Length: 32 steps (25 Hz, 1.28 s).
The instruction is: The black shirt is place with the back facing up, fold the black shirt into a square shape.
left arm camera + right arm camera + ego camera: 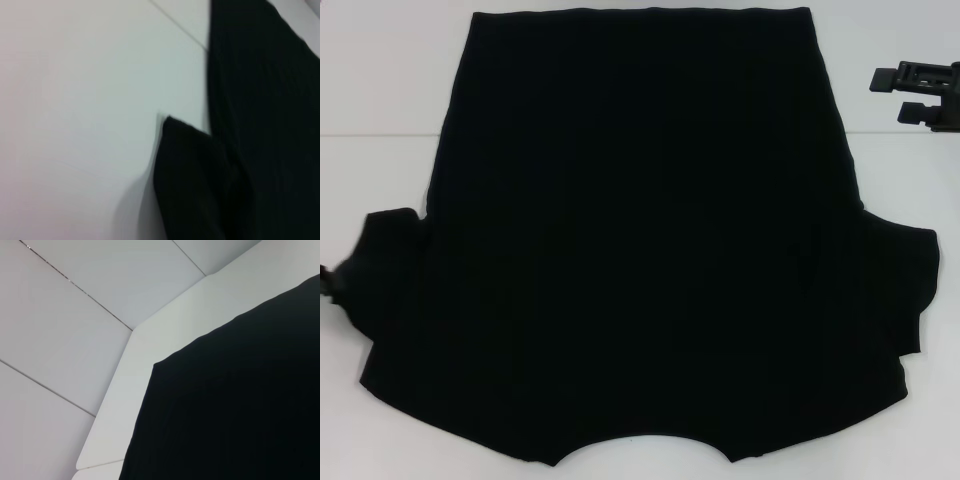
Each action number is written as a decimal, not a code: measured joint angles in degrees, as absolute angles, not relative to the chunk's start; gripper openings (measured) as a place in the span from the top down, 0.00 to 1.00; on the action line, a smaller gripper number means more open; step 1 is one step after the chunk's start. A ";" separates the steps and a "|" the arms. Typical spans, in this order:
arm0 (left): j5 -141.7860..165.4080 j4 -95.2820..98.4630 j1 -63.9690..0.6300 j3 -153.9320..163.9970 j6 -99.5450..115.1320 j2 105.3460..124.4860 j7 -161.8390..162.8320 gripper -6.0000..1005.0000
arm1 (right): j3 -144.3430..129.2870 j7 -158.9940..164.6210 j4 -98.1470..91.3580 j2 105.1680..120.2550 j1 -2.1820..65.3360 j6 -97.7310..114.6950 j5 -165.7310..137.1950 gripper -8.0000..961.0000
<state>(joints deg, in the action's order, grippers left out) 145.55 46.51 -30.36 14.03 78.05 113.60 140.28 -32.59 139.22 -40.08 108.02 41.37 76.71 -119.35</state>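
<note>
The black shirt (650,250) lies spread flat on the white table (380,90). Its curved neckline is at the near edge and its straight hem at the far edge. A short sleeve sticks out on each side. My left gripper (330,283) shows only as a blurred dark shape at the picture's left edge, right beside the left sleeve (390,265). The left wrist view shows that sleeve (195,185) and the shirt's side (265,100). My right gripper (888,96) hovers open and holding nothing off the shirt's far right corner. The right wrist view shows a hem corner (240,405).
A thin seam in the table top (370,133) runs across on both sides of the shirt. The right wrist view shows the table's angled edge (125,370) with grey floor tiles (60,330) beyond it.
</note>
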 joint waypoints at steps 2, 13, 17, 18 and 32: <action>145.73 47.30 -30.14 12.88 77.67 113.10 140.57 1.00 | -32.59 139.22 -40.08 108.02 41.33 76.72 -119.35 0.08; 146.85 48.25 -30.62 9.39 75.98 112.37 141.74 1.00 | -32.59 139.22 -40.08 108.02 41.43 76.98 -119.29 0.08; 146.84 49.35 -30.58 7.76 76.32 111.77 142.25 1.00 | -32.25 139.22 -40.10 108.01 41.38 77.23 -119.27 0.08; 146.82 49.53 -30.68 7.72 76.67 111.58 142.32 1.00 | -32.21 139.22 -40.12 108.01 41.37 77.24 -119.26 0.08; 145.33 50.60 -40.24 20.03 89.04 113.45 142.03 1.00 | -32.60 139.22 -40.17 108.01 41.72 77.78 -119.29 0.08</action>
